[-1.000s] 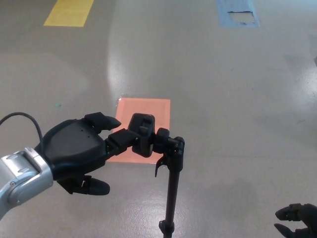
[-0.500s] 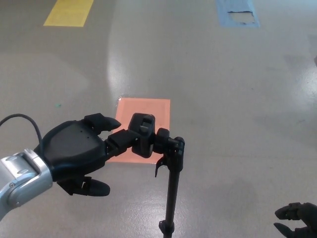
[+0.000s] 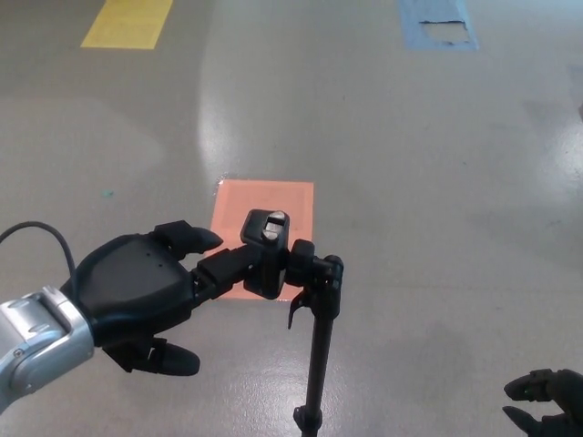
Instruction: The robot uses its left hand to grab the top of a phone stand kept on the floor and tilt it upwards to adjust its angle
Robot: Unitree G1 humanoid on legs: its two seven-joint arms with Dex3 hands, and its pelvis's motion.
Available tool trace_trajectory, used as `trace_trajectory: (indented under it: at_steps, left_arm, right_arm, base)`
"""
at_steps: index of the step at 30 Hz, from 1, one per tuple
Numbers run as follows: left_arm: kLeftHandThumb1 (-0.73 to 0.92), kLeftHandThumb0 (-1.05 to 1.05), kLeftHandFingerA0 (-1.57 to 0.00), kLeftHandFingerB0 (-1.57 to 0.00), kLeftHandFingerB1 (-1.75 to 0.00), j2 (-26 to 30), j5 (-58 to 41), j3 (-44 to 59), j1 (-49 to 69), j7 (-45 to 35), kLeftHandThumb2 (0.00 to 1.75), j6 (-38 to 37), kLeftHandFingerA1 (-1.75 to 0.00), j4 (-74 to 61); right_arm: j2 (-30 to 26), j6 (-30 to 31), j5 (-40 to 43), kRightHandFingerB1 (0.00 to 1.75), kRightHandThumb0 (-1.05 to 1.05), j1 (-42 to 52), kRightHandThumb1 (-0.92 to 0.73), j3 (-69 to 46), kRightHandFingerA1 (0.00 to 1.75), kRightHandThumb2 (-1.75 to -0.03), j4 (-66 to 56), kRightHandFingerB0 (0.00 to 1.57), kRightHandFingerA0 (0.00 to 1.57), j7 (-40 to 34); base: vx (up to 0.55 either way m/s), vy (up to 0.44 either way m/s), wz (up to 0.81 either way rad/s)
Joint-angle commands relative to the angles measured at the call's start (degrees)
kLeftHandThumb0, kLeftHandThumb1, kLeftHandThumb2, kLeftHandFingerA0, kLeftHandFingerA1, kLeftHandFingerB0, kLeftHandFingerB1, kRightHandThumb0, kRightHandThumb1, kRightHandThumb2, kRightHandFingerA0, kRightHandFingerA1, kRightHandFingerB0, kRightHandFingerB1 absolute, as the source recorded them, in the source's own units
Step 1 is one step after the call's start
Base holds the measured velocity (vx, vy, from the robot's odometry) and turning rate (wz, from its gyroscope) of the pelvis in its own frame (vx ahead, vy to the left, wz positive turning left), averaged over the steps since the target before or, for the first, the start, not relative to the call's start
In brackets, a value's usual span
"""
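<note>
Since a moment ago, the clamp head of the phone stand [image 3: 301, 300] has tipped up a little, so its flat top face with a small pale fitting now shows more squarely, and the left hand [image 3: 146, 296] has sunk slightly lower. That stand is a thin matte black pole rising from the floor [image 3: 410, 164], topped by a blocky clamp and a knuckled joint with a small lever hanging off it. One thick black finger presses against the clamp's left side while the other two are spread apart, not wrapped around it. The hand's shell is smooth and rounded, joined to a silver metal wrist with a thin black cable looping off. Behind the stand lies a flat salmon-orange square [image 3: 264, 214] on glossy grey concrete. Only the dark fingertips of the right hand [image 3: 547, 405] peek in at the corner; I cannot tell their pose.
</note>
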Motion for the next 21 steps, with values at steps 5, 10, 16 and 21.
trace_trajectory:
  at_steps: [5, 10, 16, 21]
  left_arm:
    - [0.66, -0.87, -0.07, -0.05, -0.13, 0.7, -1.8, 0.67, -0.7, 0.66, 1.01, -2.36, -0.32, 2.16]
    - [0.63, -0.85, -0.09, 0.0, -0.14, 0.43, -3.55, 1.85, -2.47, -0.64, 1.0, -1.25, -0.32, 2.78]
    - [0.65, -0.87, -0.16, 0.0, -0.13, 0.23, -3.7, 2.75, -4.82, 0.34, 1.02, -1.25, -0.35, 5.29]
    - [0.64, -0.87, -0.19, 0.0, -0.12, -0.04, -4.05, 3.24, -6.58, 0.62, 1.02, -1.35, -0.33, 7.36]
  right_arm:
    - [-0.93, 0.9, 0.32, 0.31, -0.56, -0.9, -0.82, -0.64, 0.36, -0.65, 0.58, 0.24, 0.26, 0.34]
    - [-0.96, 1.07, -0.07, 0.33, -0.57, -1.17, -0.81, -0.33, 0.35, -0.66, 0.5, 0.27, 0.24, 0.1]
    - [-1.07, 0.89, -0.56, 0.31, -0.57, -1.25, -0.83, 0.22, 0.35, -0.65, 0.59, 0.26, 0.27, -0.07]
    - [-1.09, 0.98, 0.01, 0.33, -0.56, -1.4, -0.81, -0.24, 0.35, -0.66, 0.57, 0.27, 0.24, 0.09]
  base:
    - [0.0, 0.0, 0.0]
    - [0.0, 0.0, 0.0]
    - [0.0, 0.0, 0.0]
    - [0.0, 0.0, 0.0]
